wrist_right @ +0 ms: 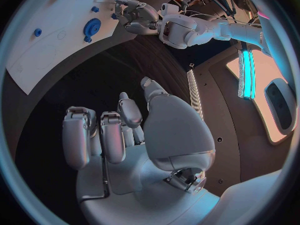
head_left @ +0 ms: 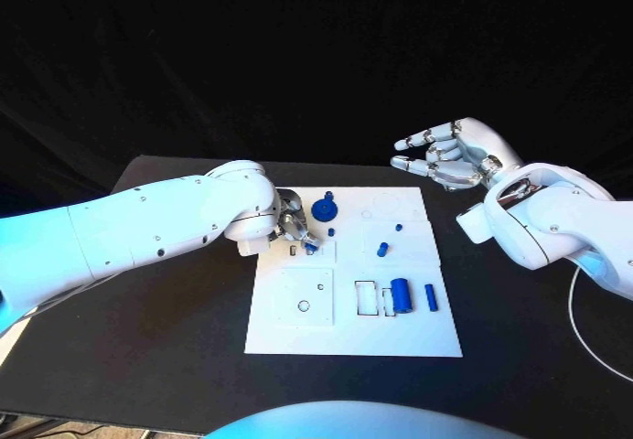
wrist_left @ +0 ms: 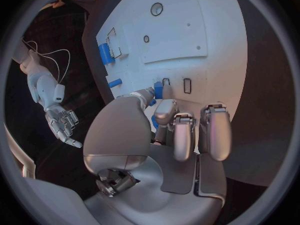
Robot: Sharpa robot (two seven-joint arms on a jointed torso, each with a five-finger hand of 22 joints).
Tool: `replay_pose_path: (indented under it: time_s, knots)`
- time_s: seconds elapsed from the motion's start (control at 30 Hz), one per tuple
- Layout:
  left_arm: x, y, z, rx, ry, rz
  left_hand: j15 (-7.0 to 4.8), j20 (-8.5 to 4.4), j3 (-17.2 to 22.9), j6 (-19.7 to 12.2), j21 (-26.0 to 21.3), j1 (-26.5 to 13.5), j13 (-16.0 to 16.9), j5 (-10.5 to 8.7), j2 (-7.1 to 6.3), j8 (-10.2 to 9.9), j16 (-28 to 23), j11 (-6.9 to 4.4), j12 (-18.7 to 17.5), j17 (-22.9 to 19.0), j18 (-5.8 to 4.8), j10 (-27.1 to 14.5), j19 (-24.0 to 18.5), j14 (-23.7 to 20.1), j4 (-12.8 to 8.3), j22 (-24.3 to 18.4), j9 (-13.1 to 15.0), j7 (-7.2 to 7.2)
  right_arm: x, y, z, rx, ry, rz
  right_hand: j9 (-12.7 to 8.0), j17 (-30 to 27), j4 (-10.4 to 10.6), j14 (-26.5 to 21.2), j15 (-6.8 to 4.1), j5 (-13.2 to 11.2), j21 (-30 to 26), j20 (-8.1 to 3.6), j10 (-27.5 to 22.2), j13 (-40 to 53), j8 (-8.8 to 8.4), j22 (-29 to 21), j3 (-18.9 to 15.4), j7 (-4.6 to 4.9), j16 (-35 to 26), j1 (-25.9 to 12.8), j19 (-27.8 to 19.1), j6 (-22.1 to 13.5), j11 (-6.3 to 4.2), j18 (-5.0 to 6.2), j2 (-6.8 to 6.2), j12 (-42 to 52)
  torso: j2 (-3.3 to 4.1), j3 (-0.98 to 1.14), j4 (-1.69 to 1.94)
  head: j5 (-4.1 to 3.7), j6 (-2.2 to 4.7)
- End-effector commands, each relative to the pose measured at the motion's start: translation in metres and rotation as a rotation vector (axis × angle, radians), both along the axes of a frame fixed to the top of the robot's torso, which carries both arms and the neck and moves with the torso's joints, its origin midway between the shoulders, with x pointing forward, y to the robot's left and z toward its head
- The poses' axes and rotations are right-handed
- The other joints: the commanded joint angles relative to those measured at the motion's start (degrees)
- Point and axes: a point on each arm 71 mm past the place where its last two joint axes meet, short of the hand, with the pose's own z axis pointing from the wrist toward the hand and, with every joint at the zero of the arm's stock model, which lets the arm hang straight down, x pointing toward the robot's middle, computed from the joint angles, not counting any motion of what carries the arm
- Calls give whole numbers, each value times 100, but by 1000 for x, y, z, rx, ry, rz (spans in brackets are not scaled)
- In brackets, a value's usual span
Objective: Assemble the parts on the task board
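The left hand [head_left: 293, 226] rested low over the far left part of the task board [head_left: 354, 338], its fingers [wrist_left: 183, 135] curled down toward the plate. In the left wrist view a small blue peg [wrist_left: 158, 90] stood between the thumb tip and a fingertip, apparently pinched there, just beside a narrow slot outline [wrist_left: 187, 85]. A blue gear [head_left: 325, 211] lay on the board just beyond the hand. Farther out, two small blue studs [head_left: 382, 247] stood near the board's middle, and a blue cylinder [head_left: 400, 294] and a thinner blue bar [head_left: 430, 295] lay side by side toward the near right. The right hand [head_left: 448, 154] hovered well apart from the board, past its far right corner, fingers spread and holding nothing.

The likely risk was a misaligned insertion: the peg, held only at the fingertips, could tilt or slip if pressed off-centre against its recess. The curled fingers could also nudge the nearby gear out of place.
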Motion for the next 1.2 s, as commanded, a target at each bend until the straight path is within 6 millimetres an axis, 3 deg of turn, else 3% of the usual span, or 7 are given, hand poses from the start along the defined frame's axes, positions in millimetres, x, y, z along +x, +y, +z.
replay_pose_path:
  time_s: [0.03,0.17,0.97,1.2]
  knots:
    - [0,3,3,-53,-39,81,25,31,991,25,39,-65,22,36,-9,26,17,-1,30,1508,-118,41,92,603,-939,524,24,-16,0,1,-1,-15,-1,10,6,1138,1,511,-31,37,5,-21,30,3,31,6,-24,-3,8,-52,-6,29,-27,-33,16,23,10,23,16,13,-19]
    - [-1,6,3,-53,-46,94,22,28,1070,32,60,-112,40,46,-31,39,17,-5,49,1508,-126,60,112,603,-979,560,46,-19,0,1,-2,-15,-1,10,6,1136,8,510,-31,40,5,-21,30,3,30,6,-36,-3,7,-61,-7,29,-27,-33,12,24,5,38,19,19,-34]
    - [-8,4,-6,94,-37,35,15,20,1189,49,115,-189,50,79,-66,55,17,-12,60,1508,-148,91,165,603,-1052,657,79,-26,-1,2,-5,-3,51,12,5,1119,35,506,-30,55,-10,-21,15,-18,28,-24,-66,-3,-5,-91,-19,27,-26,-27,19,-2,13,27,25,61,-87]
    - [-8,3,-9,104,-25,25,15,20,1190,49,115,-190,50,79,-66,55,17,-12,60,1508,-148,91,165,603,-1052,657,79,-26,-1,3,-6,3,71,15,5,1109,39,504,-30,58,-17,-20,12,-20,27,-38,-70,-3,-11,-94,-25,26,-26,-24,23,-5,16,27,12,75,-102]
